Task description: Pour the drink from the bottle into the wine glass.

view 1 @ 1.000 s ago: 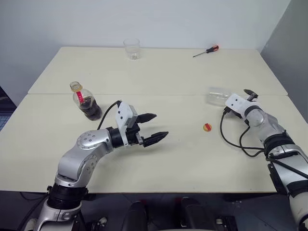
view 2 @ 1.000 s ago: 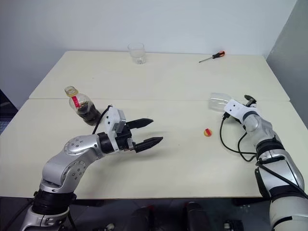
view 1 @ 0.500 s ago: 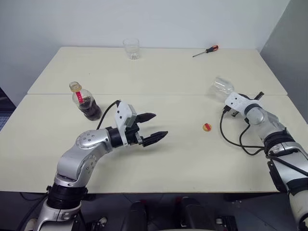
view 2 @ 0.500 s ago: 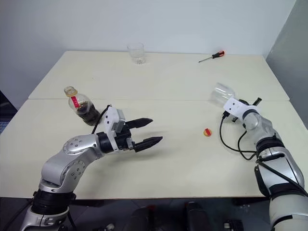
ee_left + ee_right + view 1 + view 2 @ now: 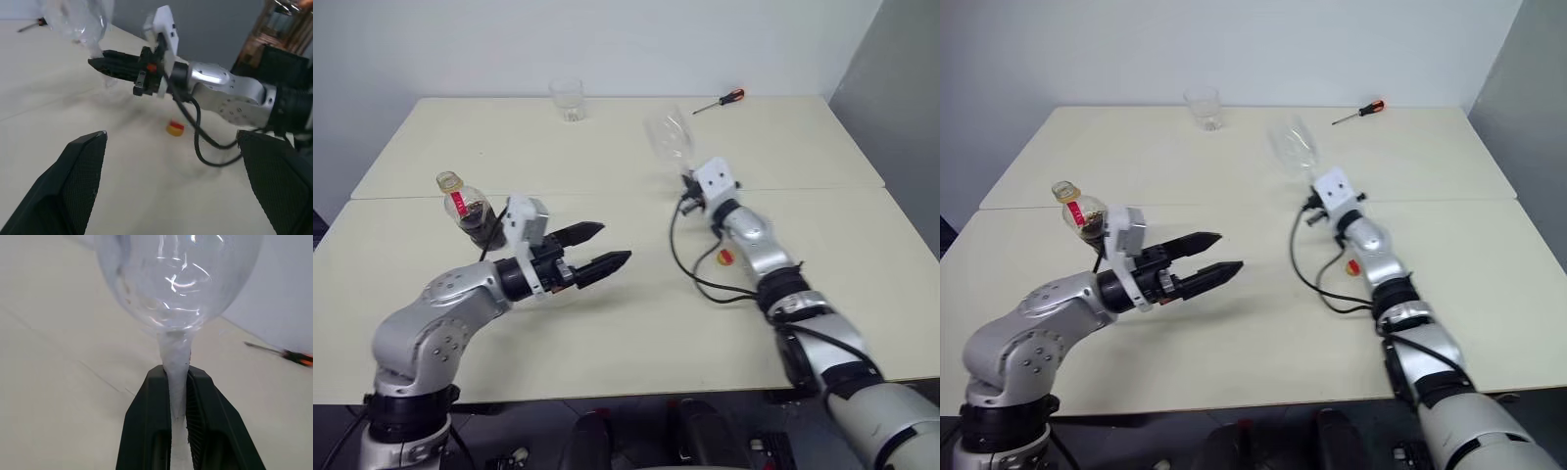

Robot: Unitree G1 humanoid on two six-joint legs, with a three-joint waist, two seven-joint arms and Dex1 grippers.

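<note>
Right claw: clamped on the stem of the wine glass, the two black fingers pressed against the thin stem from either side.
Wine glass: held in the air above the middle of the tabletop, bowl uppermost and leaning slightly away from the arm; the bowl looks empty and clear. Its foot is hidden behind the claw.
Left claw: apart, both black fingers spread wide with nothing between them, pointing roughly level toward the centre of the tabletop.
Bottle: stands upright on the tabletop at the robot's left, just behind the left wrist and partly hidden by it; its neck carries a red strip and its mouth is uncapped.
Drink: dark liquid sitting in the lower part of the bottle.
Small cap: a yellow and red round piece lying on the tabletop under the right forearm, well apart from the bottle.
Tumbler: short clear stemless glass standing upright at the far edge of the tabletop.
Screwdriver: red handle, lying flat near the far edge, to the right of the tumbler.
Cable: black, looping from the right wrist down onto the tabletop.
</note>
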